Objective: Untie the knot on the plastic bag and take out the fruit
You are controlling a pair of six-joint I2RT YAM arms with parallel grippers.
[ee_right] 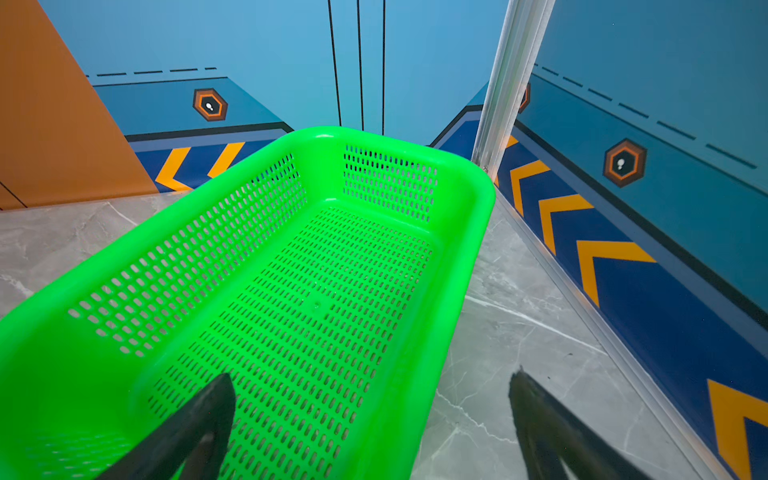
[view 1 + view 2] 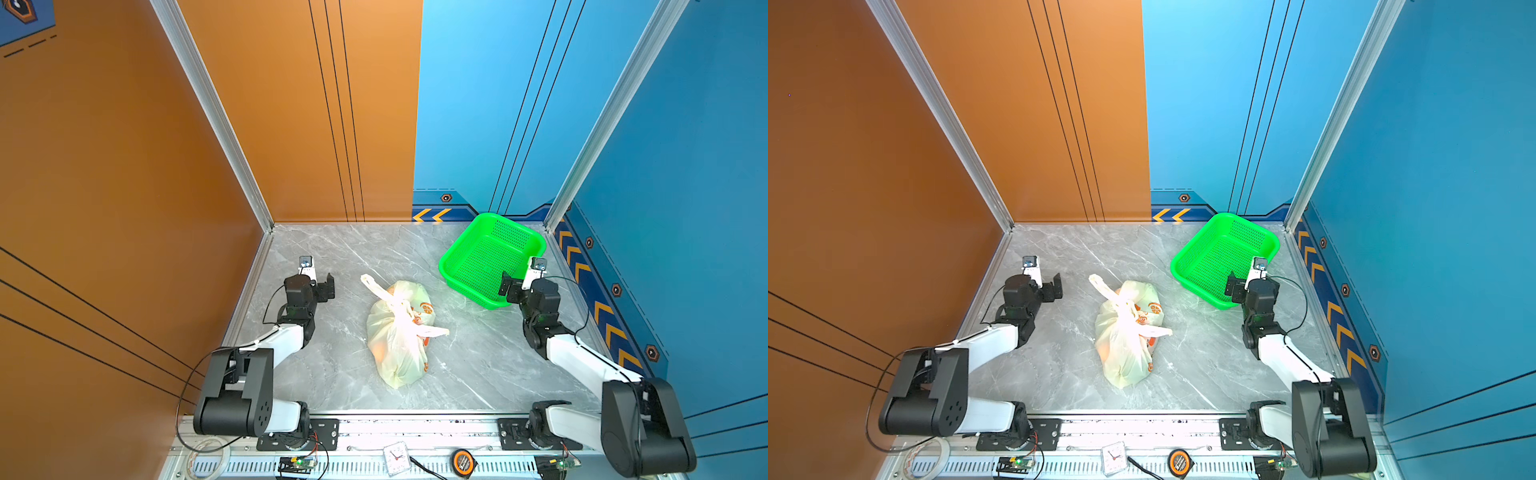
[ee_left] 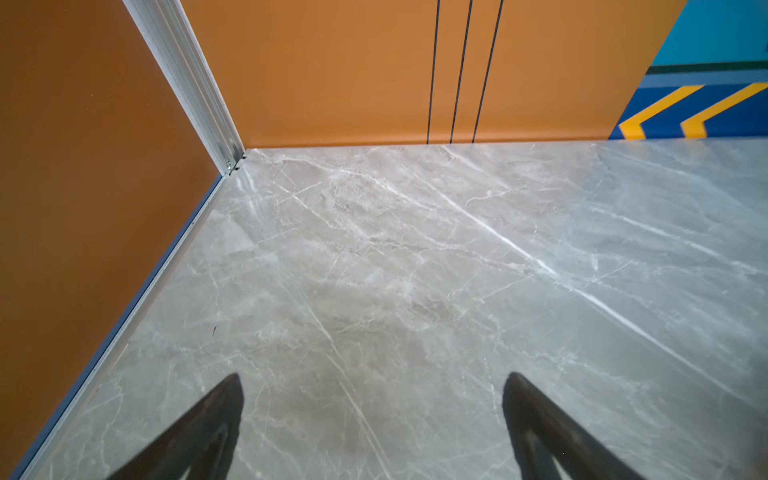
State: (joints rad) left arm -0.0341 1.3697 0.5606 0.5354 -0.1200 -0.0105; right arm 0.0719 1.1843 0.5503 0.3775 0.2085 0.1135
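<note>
Mid-tabletop, a little toward the front edge: the plastic bag lies on its side on the grey marble tabletop, tied shut. The knot sits on top near the bag's far end. One strap end points to the far left corner, the other toward the right edge. The fruit shows only as an orange blur through the film; I cannot tell the kinds.

A green basket stands in the far right corner.

My left gripper hangs near the left edge over bare marble, well apart from the bag, jaws spread wide and holding nothing.

My right gripper is near the right edge at the basket's near corner, also wide apart and empty. In the wrist view one finger shows over the basket floor, the other over marble outside the rim.
</note>
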